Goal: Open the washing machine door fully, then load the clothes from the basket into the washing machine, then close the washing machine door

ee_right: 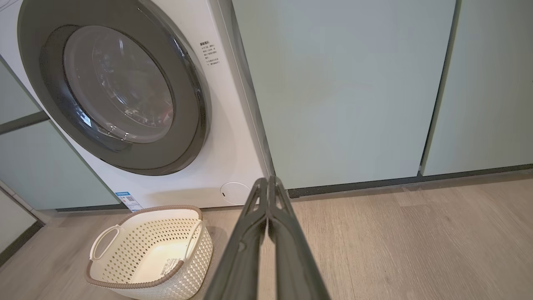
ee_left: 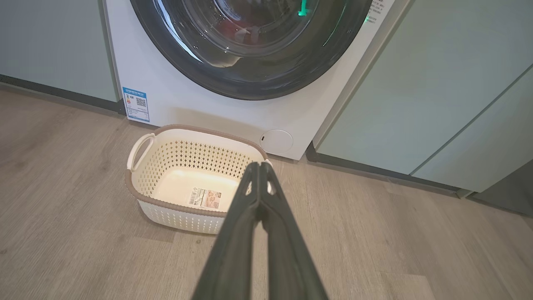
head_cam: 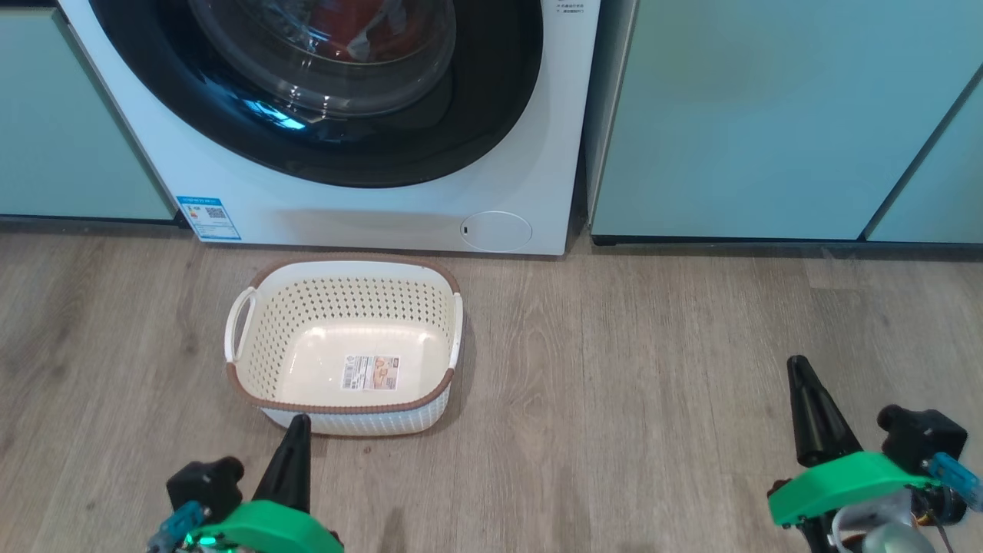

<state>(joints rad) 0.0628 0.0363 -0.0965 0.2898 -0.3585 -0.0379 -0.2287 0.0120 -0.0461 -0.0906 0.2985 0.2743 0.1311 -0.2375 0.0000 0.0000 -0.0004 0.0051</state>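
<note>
Wood-grain floor [head_cam: 653, 369] runs up to a row of pale teal cabinets [head_cam: 768, 115], with the washing machine [head_cam: 369, 219] set between them. The washing machine door [head_cam: 491, 115] lies flush against the white front, its black rim showing no gap in the right wrist view, so it reads as shut. Through the domed glass the clothes [head_cam: 361, 31] show as red fabric with a pale strip, lying inside the drum. Just in front of the machine, on the floor, the basket [head_cam: 345, 407] holds nothing but its paper label [head_cam: 372, 372], which fits a load already moved across. By that reckoning the task looks finished or very nearly so. The left gripper [head_cam: 296, 430] hangs low near the basket's near wall, apparently clear of it, fingers pressed together on nothing. The right gripper [head_cam: 799, 372], likewise closed and empty, sits well off to the right over bare floor, a parked posture rather than a reach.
</note>
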